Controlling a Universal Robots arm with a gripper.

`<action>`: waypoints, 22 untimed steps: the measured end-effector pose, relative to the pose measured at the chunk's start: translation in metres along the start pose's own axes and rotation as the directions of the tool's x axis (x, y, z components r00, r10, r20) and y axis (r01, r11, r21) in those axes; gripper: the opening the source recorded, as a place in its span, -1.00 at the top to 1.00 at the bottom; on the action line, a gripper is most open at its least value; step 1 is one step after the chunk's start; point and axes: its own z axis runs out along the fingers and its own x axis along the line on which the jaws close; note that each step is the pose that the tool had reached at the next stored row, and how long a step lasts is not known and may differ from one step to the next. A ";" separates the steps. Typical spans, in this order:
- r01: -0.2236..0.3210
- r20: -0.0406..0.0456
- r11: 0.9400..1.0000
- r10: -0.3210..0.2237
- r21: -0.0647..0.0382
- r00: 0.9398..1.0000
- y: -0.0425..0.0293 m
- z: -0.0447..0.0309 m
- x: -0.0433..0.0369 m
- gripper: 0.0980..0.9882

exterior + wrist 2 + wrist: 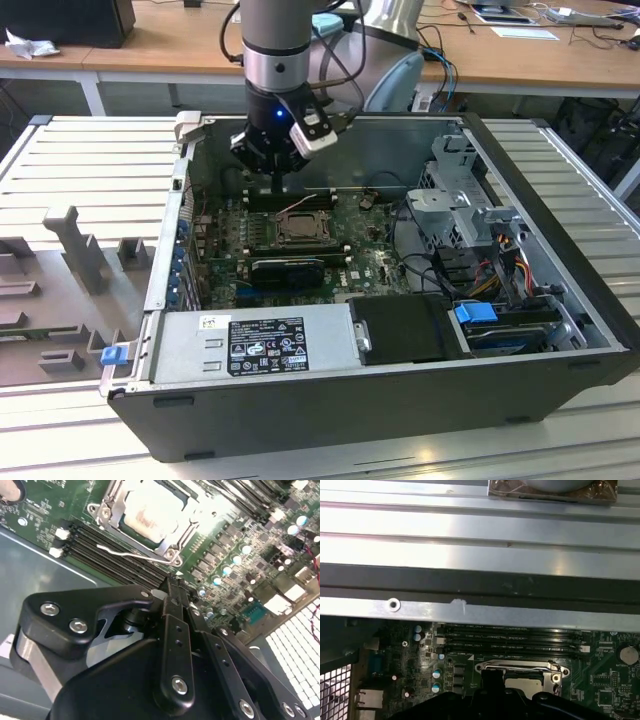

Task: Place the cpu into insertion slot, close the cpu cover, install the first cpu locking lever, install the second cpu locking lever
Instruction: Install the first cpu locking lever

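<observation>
The cpu (150,512) lies pale and square in the insertion slot (297,230) on the green board. The silver cpu cover (111,511) lies flat around it, framing its face. A thin wire locking lever (131,556) stands free along the slot's edge beside the memory slots; in the exterior view it arches up at the slot's far side. My gripper (277,188) hangs just above the board behind the slot, over the memory slots, fingers together and holding nothing. In the second wrist view its tip (172,584) sits close to the lever's end. The first wrist view has the slot (522,672) below the case wall.
The open computer case (560,200) surrounds the board, its back wall (480,585) close behind my gripper. Black memory slots (120,555) run beside the socket. A power supply (260,345) sits at the front, a drive cage and cables (480,230) on the exterior view's right.
</observation>
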 end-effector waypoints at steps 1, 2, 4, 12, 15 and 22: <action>0.000 0.000 1.000 0.000 -0.009 1.000 -0.0001 0.0001 -0.0010 0.98; 0.000 0.001 1.000 0.000 -0.022 1.000 -0.0001 0.0003 -0.0015 0.98; 0.000 0.002 0.999 0.000 -0.043 1.000 -0.0002 0.0014 -0.0021 0.98; 0.004 0.002 0.999 -0.004 -0.043 1.000 -0.0013 0.0158 -0.0052 0.98; 0.004 0.002 0.999 -0.004 -0.042 1.000 -0.0015 0.0168 -0.0063 0.98; 0.004 0.002 0.999 -0.004 -0.043 1.000 -0.0016 0.0171 -0.0079 0.98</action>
